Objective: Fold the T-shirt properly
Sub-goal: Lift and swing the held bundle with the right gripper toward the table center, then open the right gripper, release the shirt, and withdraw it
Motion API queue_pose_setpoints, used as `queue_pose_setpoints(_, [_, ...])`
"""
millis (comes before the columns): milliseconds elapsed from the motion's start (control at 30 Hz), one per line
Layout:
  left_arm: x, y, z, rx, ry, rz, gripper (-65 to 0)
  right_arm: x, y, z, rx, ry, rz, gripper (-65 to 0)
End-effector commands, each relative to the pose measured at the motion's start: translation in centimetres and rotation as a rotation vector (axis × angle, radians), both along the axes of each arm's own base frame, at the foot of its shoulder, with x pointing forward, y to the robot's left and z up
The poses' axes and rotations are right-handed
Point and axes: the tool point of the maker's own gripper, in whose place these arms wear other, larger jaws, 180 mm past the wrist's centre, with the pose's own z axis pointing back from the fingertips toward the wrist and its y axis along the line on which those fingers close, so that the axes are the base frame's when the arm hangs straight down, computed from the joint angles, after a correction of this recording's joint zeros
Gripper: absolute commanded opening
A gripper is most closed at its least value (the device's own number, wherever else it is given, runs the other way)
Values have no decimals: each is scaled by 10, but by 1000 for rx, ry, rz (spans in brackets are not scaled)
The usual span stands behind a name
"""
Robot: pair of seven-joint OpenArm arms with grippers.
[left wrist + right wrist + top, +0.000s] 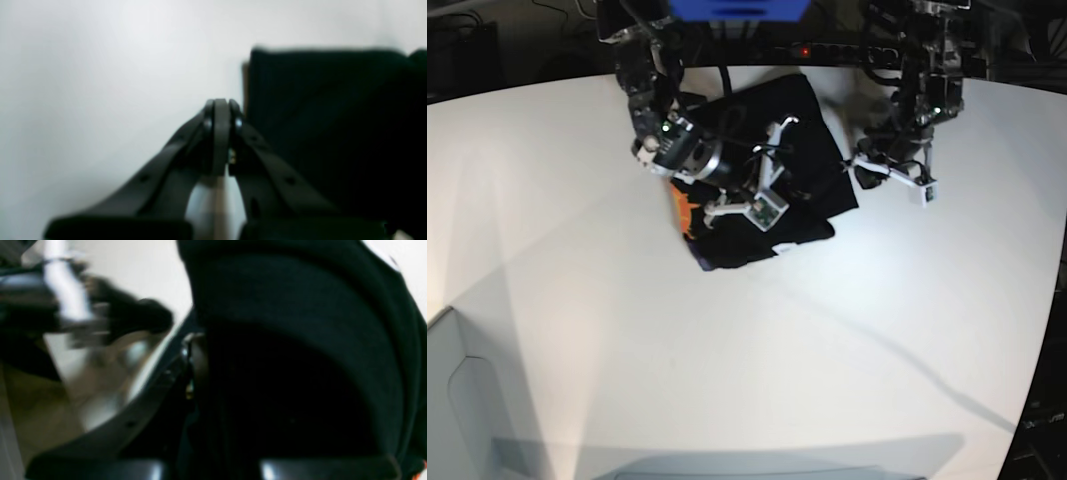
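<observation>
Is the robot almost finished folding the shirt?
Nearly, it seems. The T-shirt already lies in a small folded bundle on the table. The right hand is closed on black cloth, so one fold is in hand. The left hand is shut, empty, beside the shirt. Orange print pokes out one side, so tidying remains.

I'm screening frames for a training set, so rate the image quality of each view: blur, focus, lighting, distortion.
Left wrist view: soft all over, the shut left gripper out of focus, the T-shirt a featureless dark block. Right wrist view: heavy motion blur at left, black cloth filling the frame, the right gripper barely legible. Base view: sharpest, wide-angle curvature, bright table with long arm shadows, dark corners.
</observation>
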Motion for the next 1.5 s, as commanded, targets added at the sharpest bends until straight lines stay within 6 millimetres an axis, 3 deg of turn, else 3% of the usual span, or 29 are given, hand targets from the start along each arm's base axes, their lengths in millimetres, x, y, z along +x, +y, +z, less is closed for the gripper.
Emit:
queue_pose_setpoints(0, [-17, -2, -14, 4, 86, -9, -650, -1, 16, 25, 78, -51, 33, -650])
queue_pose_setpoints(167, [-16, -1, -13, 5, 82, -12, -650, -3, 41, 37, 106, -73, 91, -650])
queue_pose_setpoints(433, [-14, 0, -11, 9, 73, -11, -650, 9, 57, -7, 21, 16, 171, -650])
queue_pose_setpoints(533, [-11, 0, -3, 12, 49, -14, -650, 11, 59, -12, 8, 22, 183, -650])
queue_pose_setpoints(733, [-4, 22, 25, 51, -25, 22, -650, 7, 63, -14, 3, 28, 201, -650])
queue_pose_setpoints(800, [0, 31, 33, 64, -47, 41, -650, 0, 68, -19, -6, 41, 223, -599])
queue_pose_setpoints(933, [2, 37, 38, 67, -61, 59, -650, -12, 77, -19, -17, 37, 269, -423])
queue_pose_setpoints(1033, [-4, 46, 36, 73, -50, 85, -650, -13, 80, -1, 19, -7, 266, -303])
queue_pose_setpoints(1133, [-7, 51, 40, 81, -57, 97, -650, -2, 70, 21, 55, -60, 216, -260])
queue_pose_setpoints(1300, [-18, 60, 56, 110, -81, 105, -649, 15, 36, 43, 98, -105, 73, -261])
queue_pose_setpoints(1467, [-31, 81, 70, 157, -92, 143, -649, 4, 12, 48, 89, -124, 27, -261])
